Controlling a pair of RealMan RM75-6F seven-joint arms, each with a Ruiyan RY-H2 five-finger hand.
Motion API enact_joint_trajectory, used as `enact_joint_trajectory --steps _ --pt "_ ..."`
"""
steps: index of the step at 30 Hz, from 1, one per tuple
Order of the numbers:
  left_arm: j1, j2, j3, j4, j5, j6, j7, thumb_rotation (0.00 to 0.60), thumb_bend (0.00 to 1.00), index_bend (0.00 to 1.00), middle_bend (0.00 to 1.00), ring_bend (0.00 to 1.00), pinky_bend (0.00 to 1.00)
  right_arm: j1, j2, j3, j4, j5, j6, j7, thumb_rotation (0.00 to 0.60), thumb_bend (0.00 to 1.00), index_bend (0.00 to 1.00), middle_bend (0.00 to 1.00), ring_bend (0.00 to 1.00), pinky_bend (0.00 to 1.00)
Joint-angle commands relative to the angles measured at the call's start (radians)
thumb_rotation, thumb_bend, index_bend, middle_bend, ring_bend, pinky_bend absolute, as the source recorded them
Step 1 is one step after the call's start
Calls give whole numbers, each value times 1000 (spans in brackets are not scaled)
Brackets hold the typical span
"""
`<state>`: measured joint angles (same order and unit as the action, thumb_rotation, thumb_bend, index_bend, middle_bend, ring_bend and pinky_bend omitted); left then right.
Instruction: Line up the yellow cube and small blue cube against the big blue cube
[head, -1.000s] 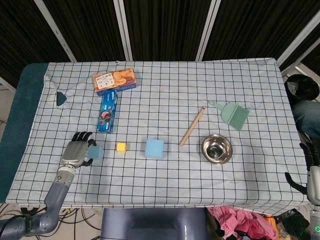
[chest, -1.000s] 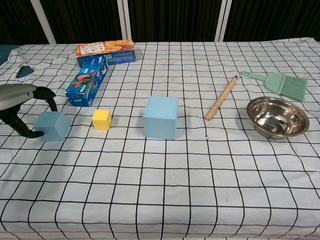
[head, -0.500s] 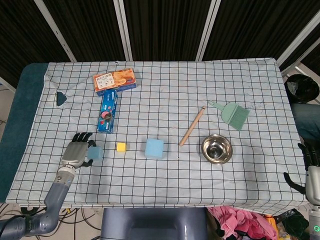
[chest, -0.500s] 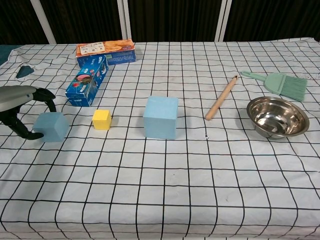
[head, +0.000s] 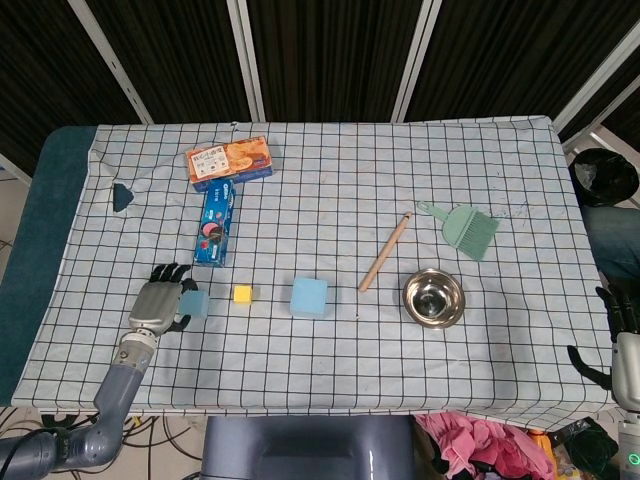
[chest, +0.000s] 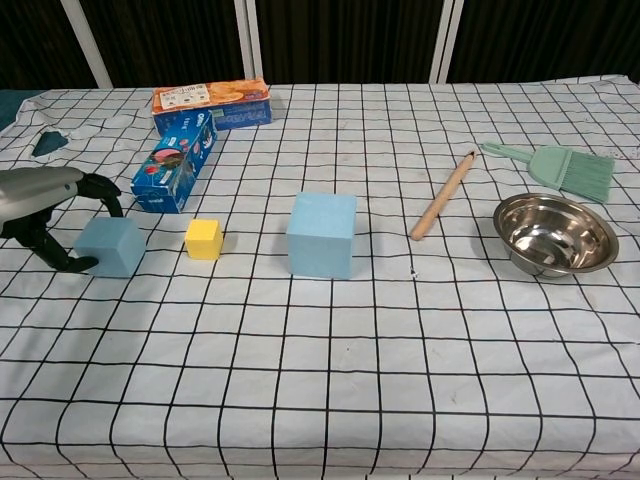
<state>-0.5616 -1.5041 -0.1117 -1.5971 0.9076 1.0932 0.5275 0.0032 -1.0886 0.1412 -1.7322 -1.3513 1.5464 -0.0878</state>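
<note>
Your left hand (chest: 40, 195) has its dark fingers (chest: 100, 187) curled around the small light-blue foam cube (chest: 111, 246), touching its far and left faces. That cube sits left of the yellow cube (chest: 203, 239), which sits well left of the big light-blue cube (chest: 322, 234). Your right hand (head: 622, 340) is at the frame edge; its fingers are open and empty.

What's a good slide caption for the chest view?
Left hand touches the small blue cube, beside the yellow cube and big blue cube.

Lighting: bright, even, overhead; black backdrop behind. Shadows: short and soft beneath the big blue foam cube (chest: 322, 234) and small yellow cube (chest: 203, 239). Glare: mild highlights inside the round steel bowl (chest: 555, 233). Focus: sharp in both views; slight edge distortion in the chest view.
</note>
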Motion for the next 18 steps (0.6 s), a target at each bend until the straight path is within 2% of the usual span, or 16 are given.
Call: enact_joint_trajectory --steps 1,6,9,13,18 --pt "3 3 -19 -26 11 29 -14 600 377 430 114 0 0 -2 9 -3 -6 -5 -2 3 600 204 103 67 212 120" --pt "-19 35 -61 -127 3 71 35 600 377 431 114 0 0 -7 14 -1 -9 -8 11 12 600 203 103 67 212 120" --pt "-53 47 -109 -201 -28 92 90 600 377 435 116 0 0 -7 13 -1 -9 -9 12 14 600 203 102 67 212 120" --pt "-136 32 -186 -265 -125 67 155 600 377 436 118 0 0 -6 11 -1 -8 -11 12 11 600 204 102 67 212 120" --pt "-243 -28 -231 -255 -250 51 254 600 377 436 120 0 0 -10 12 0 -10 -12 21 11 600 205 103 67 212 120"
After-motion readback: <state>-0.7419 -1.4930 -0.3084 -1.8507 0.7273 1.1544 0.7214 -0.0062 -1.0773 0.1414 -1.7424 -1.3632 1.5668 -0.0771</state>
